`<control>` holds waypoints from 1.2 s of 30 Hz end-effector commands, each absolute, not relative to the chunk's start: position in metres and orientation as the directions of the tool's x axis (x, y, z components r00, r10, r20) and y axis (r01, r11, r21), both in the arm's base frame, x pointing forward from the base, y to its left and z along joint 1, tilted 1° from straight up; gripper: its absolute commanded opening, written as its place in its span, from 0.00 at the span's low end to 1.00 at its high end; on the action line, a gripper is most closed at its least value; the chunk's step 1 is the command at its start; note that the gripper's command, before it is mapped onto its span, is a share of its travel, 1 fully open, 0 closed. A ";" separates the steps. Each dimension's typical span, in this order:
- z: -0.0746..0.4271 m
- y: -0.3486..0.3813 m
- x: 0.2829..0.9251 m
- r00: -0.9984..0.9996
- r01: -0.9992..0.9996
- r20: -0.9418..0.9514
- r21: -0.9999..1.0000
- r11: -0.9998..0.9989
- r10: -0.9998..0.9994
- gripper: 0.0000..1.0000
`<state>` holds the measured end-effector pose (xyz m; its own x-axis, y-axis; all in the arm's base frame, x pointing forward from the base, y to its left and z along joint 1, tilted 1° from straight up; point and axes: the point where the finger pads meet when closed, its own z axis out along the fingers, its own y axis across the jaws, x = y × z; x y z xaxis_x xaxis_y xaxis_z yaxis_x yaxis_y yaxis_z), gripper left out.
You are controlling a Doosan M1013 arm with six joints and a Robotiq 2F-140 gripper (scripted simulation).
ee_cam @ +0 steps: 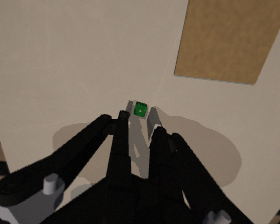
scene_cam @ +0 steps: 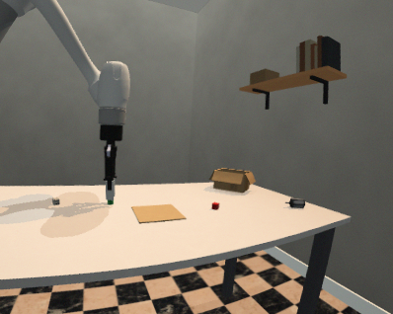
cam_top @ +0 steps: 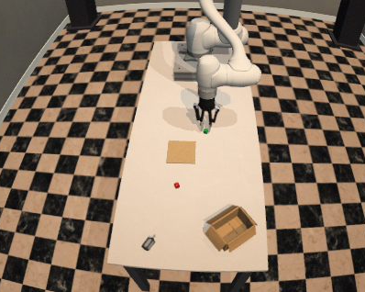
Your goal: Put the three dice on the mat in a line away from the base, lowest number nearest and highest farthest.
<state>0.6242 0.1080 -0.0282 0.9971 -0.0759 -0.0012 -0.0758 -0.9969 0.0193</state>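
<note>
Green die between the fingers, mat waits

The claw (cam_top: 205, 127) (scene_cam: 110, 198) (ee_cam: 140, 111) stands partly spread around the green die (cam_top: 205, 131) (scene_cam: 111, 201) (ee_cam: 140, 109), with narrow gaps, so I judge it not yet pinched. This die is off the mat (cam_top: 181, 152) (scene_cam: 158, 213) (ee_cam: 231, 40); the red die (cam_top: 176, 185) (scene_cam: 215, 205) and the grey die (scene_cam: 55, 201) also lie outside it. If closing is off-centre, one finger may push or tip the die and change its number. Too high a grip could let it slip. Numbers are too small for sure reading, so a wrong order is possible.
</note>
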 end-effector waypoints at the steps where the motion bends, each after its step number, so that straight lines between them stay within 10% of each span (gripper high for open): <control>1: -0.031 0.108 0.625 0.997 -0.076 0.000 0.019 -0.997 -0.076 0.29; 36: -0.047 0.108 0.625 0.997 -0.076 0.000 0.019 -0.997 -0.076 0.29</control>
